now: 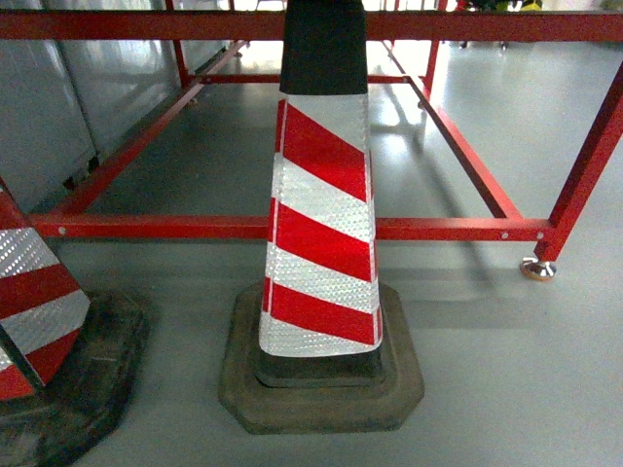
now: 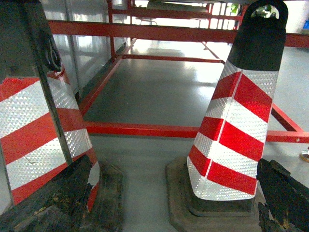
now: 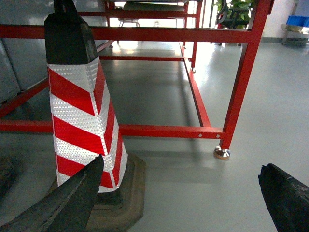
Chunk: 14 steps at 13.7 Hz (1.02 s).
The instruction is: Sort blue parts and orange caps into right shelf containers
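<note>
Plainly nowhere near the sorting yet. Largest in sight: a red steel frame, bare and low, running across the head view from nine o'clock to three o'clock, with a round foot at four o'clock. Next, a red-and-white striped cone standing dead centre on a dark rubber base, and a second cone cut off at eight o'clock, just beside the first but apart from it. Then the left gripper, seen only as two dark fingertips at the lower corners of its wrist view, spread wide with nothing between them; likewise the right gripper, fingers parted and holding nothing. Smallest: a hint of blue crates at two o'clock in the right wrist view, far off and too small to confirm as the shelf containers. No blue parts, no orange caps visible anywhere. Judging by this, nothing sorted so far; whole task left, starting with driving to the workplace.
</note>
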Tool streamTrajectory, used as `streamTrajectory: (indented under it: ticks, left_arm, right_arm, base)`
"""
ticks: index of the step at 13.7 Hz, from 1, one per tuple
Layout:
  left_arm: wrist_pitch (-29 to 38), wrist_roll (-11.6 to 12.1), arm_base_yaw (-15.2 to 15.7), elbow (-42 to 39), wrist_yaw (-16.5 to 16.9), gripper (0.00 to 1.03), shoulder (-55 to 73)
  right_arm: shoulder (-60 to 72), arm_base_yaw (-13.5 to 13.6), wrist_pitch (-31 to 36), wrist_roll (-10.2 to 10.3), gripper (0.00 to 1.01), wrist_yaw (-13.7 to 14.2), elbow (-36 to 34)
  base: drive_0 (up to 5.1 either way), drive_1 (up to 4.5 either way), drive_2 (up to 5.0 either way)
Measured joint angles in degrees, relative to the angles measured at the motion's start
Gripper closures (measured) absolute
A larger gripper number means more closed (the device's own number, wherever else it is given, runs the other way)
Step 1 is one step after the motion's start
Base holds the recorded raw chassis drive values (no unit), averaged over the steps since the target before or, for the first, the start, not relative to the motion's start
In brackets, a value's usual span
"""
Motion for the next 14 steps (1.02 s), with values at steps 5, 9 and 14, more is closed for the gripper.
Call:
streamTrajectory:
  ticks: [5, 9, 14]
  left_arm:
    - [-0.1, 0.0, 0.0, 0.0, -0.1, 0.05, 0.0]
    - [0.0, 0.0, 0.0, 0.0, -0.1, 0.05, 0.0]
    - [0.0, 0.0, 0.0, 0.0, 0.0, 0.05, 0.0]
  right_arm:
    - [0.0, 0.0, -0.1, 0.0, 0.03, 0.0, 0.0]
    - [0.0, 0.0, -0.1, 0.0, 0.03, 0.0, 0.0]
    - [0.0, 0.0, 0.0, 0.0, 0.03, 0.0, 0.0]
  base:
    - [0.0, 0.0, 0.0]
    - [0.0, 0.0, 0.0]
    - [0.0, 0.0, 0.0]
